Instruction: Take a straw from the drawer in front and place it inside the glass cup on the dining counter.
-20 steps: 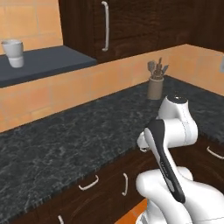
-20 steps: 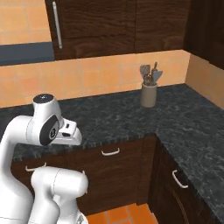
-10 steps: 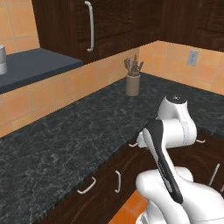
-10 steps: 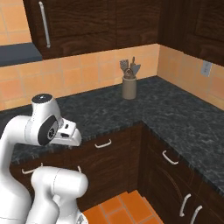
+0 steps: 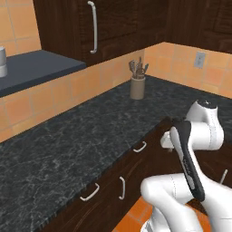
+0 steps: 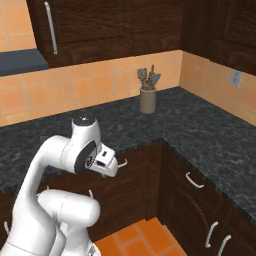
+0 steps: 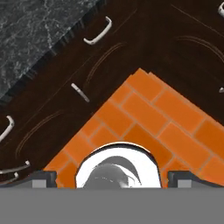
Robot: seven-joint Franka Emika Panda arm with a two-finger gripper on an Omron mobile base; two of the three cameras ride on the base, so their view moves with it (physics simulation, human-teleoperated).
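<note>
Arm tucked in close, hand pointing down, and the gripper (image 7: 112, 178) is empty. The 2 dark fingertips (image 7: 43, 178) stand at the far sides of the hand view, spread wide, with nothing held between them. Straight beyond them lies the orange tile floor (image 7: 144, 109), wedged into a corner between 2 runs of dark cabinet fronts.

Now the thing that matters is the drawer (image 7: 107, 48). Up and ahead of the fingers, a touch toward the left finger's side, there's a shallow dark-brown front tucked just under the edge of the black granite counter (image 7: 35, 35). It carries a small curved silver handle (image 7: 98, 31) and it is shut. The handle's long axis runs along the counter edge, slanting across the hand view, so it sits at an angle to the line between the fingers. More curved handles sit along both runs, and I can't say for sure which front the task means. My call is this one, the nearest ahead of the fingers.

The straw, by the task, lies inside that drawer, so it is behind the closed front. Which way it lies in there I cannot tell.

Judgement on what's coming: only 1 arm here, so the hand has to swing up from the floor, square its fingers across that handle, close on it and pull. The utensil crock (image 5: 137, 87) stands well beyond on the granite, out of the way.
</note>
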